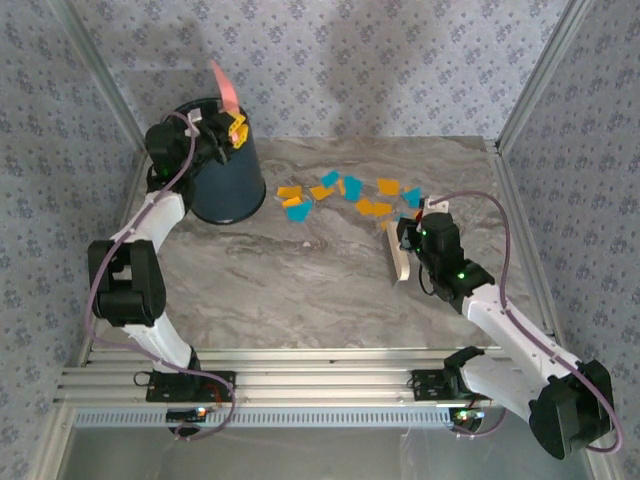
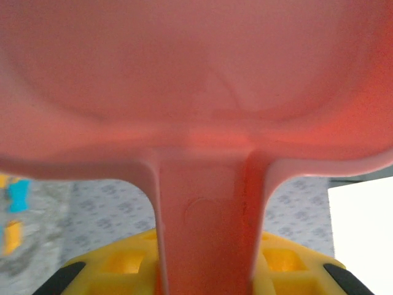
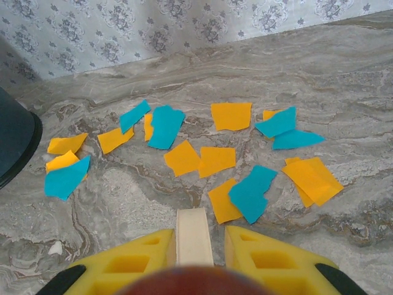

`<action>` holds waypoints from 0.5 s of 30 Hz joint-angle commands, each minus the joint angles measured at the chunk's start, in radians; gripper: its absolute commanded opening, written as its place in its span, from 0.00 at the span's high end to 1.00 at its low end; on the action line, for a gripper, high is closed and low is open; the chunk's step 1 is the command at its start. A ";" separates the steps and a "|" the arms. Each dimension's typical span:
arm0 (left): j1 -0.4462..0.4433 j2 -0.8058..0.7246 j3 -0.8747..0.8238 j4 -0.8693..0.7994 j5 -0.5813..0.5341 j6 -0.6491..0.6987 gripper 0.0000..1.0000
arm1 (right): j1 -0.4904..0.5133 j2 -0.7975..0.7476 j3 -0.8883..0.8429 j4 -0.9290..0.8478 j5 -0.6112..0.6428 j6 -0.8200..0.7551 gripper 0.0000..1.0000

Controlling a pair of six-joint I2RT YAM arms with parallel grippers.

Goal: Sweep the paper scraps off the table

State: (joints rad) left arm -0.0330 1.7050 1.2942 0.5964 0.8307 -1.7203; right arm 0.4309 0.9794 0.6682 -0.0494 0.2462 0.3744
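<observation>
The paper scraps [image 1: 345,195], small angular bits of orange-yellow and teal-blue paper, lie in a loose band across the far middle of the table [image 1: 300,290], a grey-beige marbled stone-pattern top framed by aluminium rails. In the right wrist view the scraps [image 3: 184,157] lie flat on the table [image 3: 344,74], some overlapping, others apart, spread from near the bin to the right side.

Just on the near side of the band's right end is the right gripper [image 1: 408,234]. Its yellow fingers [image 3: 270,258] are closed most of the way onto a cream-white flat bar-shaped tool [image 3: 194,227], which sticks out between them toward the scraps. From above, the tool [image 1: 398,255] looks like a pale strip by the gripper. I cannot tell whether its edge touches the table. The right arm runs from its base at the near rail out to a dark elbow at the near right corner, then folds back, its forearm slanting up and left, low over the table.

A dark blue round plastic bin [image 1: 228,180] stands upright at the far left, its rim also at the left edge of the right wrist view [image 3: 15,144]. Above it, the left gripper [image 1: 236,128] is clamped on the handle of a pink plastic dustpan [image 1: 225,88], held up over the bin's mouth. The left wrist view shows the handle pinched between yellow fingers [image 2: 123,264], with the dustpan [image 2: 196,80] broad above. The left arm bends at a dark elbow near the left rail and reaches back to the bin.
</observation>
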 commanded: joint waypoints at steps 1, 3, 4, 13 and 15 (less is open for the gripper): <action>0.002 -0.089 0.117 -0.371 0.061 0.362 1.00 | -0.006 -0.023 0.005 0.011 -0.004 0.003 1.00; 0.002 -0.107 0.176 -0.587 0.050 0.543 1.00 | -0.008 -0.027 0.004 0.010 -0.006 0.005 1.00; 0.001 -0.112 0.201 -0.668 0.041 0.618 1.00 | -0.010 -0.027 0.000 0.010 -0.007 0.006 1.00; -0.049 -0.110 0.419 -1.320 -0.105 1.227 1.00 | -0.017 -0.027 -0.011 0.026 -0.017 0.011 1.00; -0.075 -0.106 0.453 -1.418 -0.165 1.342 1.00 | -0.017 -0.027 -0.013 0.031 -0.021 0.012 1.00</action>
State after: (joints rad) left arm -0.0769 1.6154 1.6863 -0.5484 0.7471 -0.6708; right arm 0.4198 0.9722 0.6643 -0.0490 0.2379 0.3748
